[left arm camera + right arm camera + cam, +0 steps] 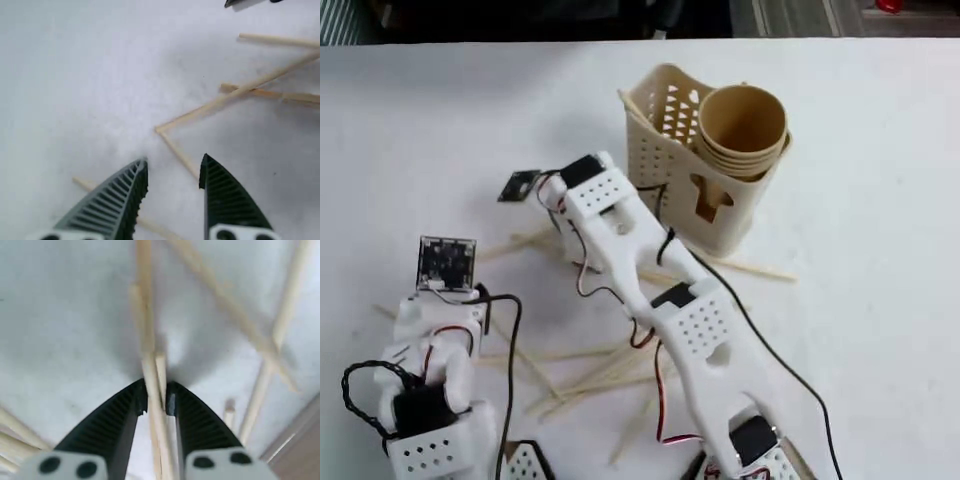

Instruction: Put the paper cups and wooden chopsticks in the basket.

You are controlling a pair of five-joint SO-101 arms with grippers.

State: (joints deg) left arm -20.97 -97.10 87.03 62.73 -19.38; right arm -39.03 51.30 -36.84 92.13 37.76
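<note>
1. High view shows the left arm point(435, 340) low at the left side of the white surface point(440, 120).
2. In the left wrist view, the left end effector point(173, 165) hangs just over the surface. Its two fingers are apart and hold nothing. The end of a thin chopstick point(172, 147) lies between the tips.
3. A heap of loose chopsticks point(582, 372) lies on the surface between the two arms. Many of them cross each other.
4. The right arm point(650, 280) is stretched out over the middle, above some of those sticks. Its far end is just beside the basket point(720, 215).
5. In the right wrist view, the right end effector point(156, 394) is clamped on a pair of chopsticks point(149, 350). The two sticks lie side by side and run out past the tips.
6. The basket stands upright to the right of that arm.
7. The paper cups point(745, 125) sit inside the basket, stacked one in another.
8. A single chopstick point(755, 268) lies flat on the surface, just beside the foot of the basket.
</note>
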